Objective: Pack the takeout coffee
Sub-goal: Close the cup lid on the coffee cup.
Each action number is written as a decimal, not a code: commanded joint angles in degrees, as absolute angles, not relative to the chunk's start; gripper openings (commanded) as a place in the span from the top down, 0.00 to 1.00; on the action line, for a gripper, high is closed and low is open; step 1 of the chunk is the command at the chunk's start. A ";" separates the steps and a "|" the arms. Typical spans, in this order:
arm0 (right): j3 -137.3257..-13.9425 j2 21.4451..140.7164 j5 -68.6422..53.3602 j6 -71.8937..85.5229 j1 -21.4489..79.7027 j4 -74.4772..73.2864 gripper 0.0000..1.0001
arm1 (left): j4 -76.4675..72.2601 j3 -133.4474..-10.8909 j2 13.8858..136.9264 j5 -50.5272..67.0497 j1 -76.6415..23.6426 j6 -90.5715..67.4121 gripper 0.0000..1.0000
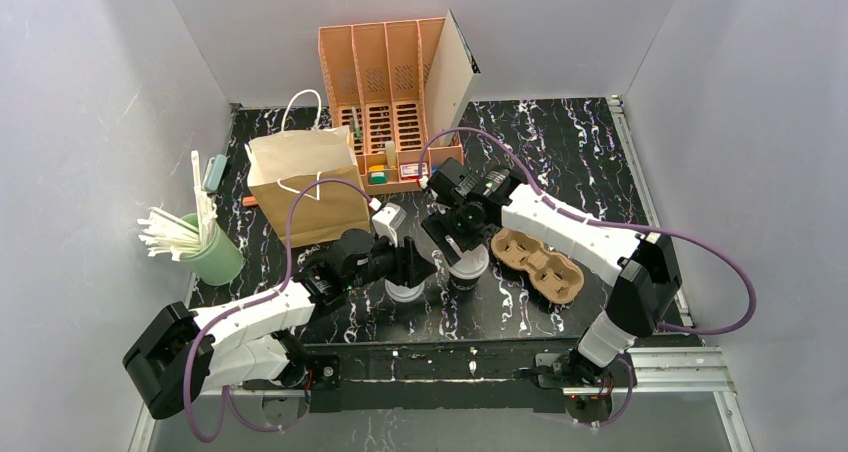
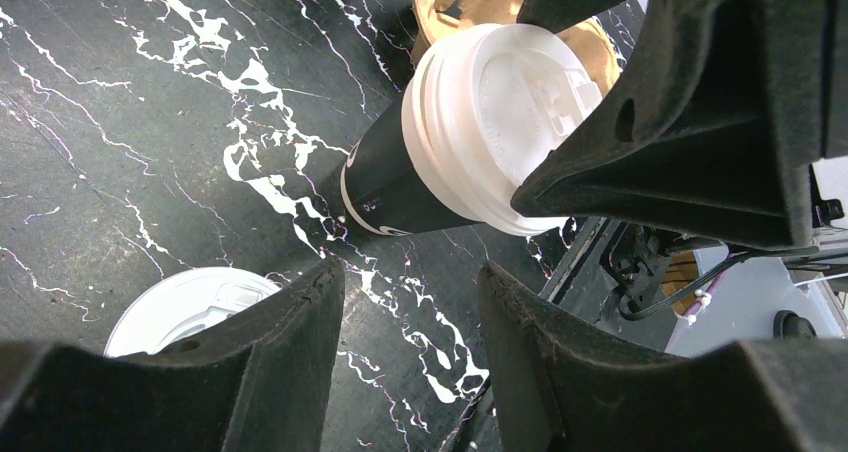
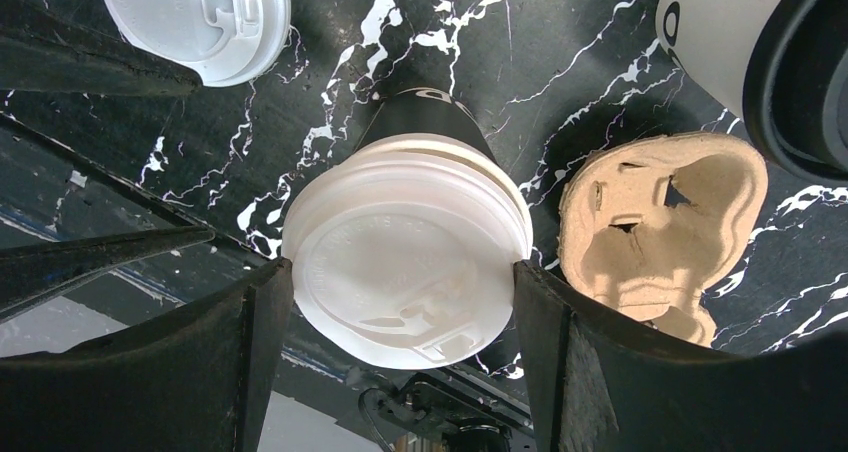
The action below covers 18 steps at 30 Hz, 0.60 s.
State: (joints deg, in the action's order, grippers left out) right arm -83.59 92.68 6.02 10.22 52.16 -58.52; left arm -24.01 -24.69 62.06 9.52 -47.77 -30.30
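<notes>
Right claw (image 3: 400,277) grips the white-lidded black cup (image 3: 410,202).

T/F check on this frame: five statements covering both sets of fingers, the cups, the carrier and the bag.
1. The right fingers sit against either side of the white lid on the black cup. True.
2. The left fingers hold the flat white lid. False: nothing is between them; that lid lies on the table beside them.
3. The cardboard carrier holds a cup. False: both wells are empty.
4. The brown paper bag stands upright. True.
5. The green cup has tipped over. False: it stands upright with straws in it.
</notes>
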 commanded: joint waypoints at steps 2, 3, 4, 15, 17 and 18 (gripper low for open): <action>-85.88 93.16 6.48 9.40 52.58 -58.27 0.24 | -25.05 -23.91 61.96 9.80 -47.64 -29.88 0.51; -86.00 93.24 6.69 9.40 52.59 -58.27 0.24 | -25.05 -23.83 61.92 9.72 -47.65 -29.88 0.51; -86.20 93.25 7.22 9.34 52.62 -58.35 0.24 | -25.05 -23.78 61.80 9.75 -47.66 -29.88 0.51; -86.55 93.22 9.25 9.32 52.82 -59.07 0.22 | -24.94 -23.57 61.61 9.53 -47.65 -29.71 0.51; -86.33 93.37 8.95 9.24 52.82 -58.81 0.23 | -24.92 -23.55 61.53 9.56 -47.68 -29.62 0.51; -86.31 93.42 8.89 9.31 52.82 -58.87 0.23 | -24.88 -23.55 61.52 9.58 -47.64 -29.62 0.51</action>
